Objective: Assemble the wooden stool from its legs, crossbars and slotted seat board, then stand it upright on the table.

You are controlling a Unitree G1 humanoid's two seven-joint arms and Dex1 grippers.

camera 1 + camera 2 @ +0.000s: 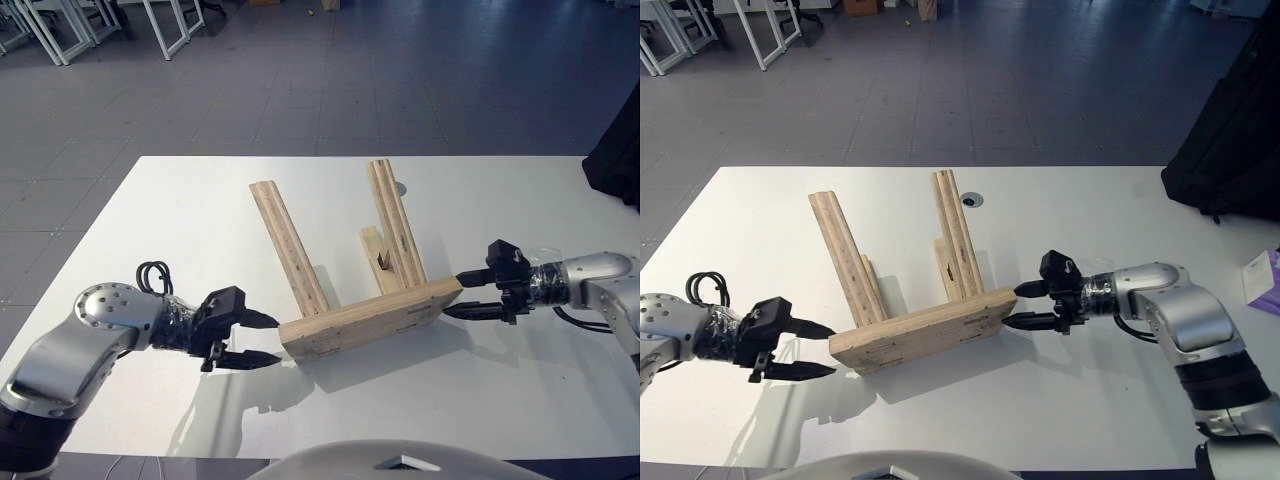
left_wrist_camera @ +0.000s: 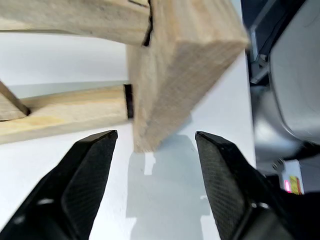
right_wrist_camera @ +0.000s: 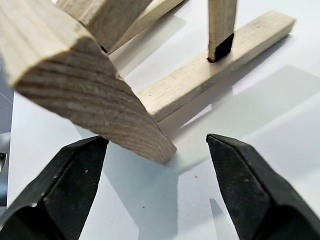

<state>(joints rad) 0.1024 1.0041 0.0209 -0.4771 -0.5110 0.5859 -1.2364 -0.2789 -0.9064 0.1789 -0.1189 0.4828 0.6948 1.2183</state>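
Note:
The wooden stool lies on its side on the white table. Its seat board stands on edge nearest me, and two legs point away toward the far side, with a lower leg beside each. My left gripper is open just off the seat board's left end, its fingers apart from the wood. At the board's right end my right gripper is open too, its fingertips straddling the corner without touching it.
A small round grommet is set in the table behind the stool. A dark bag stands off the table's far right corner. Metal frames stand on the floor at the back left.

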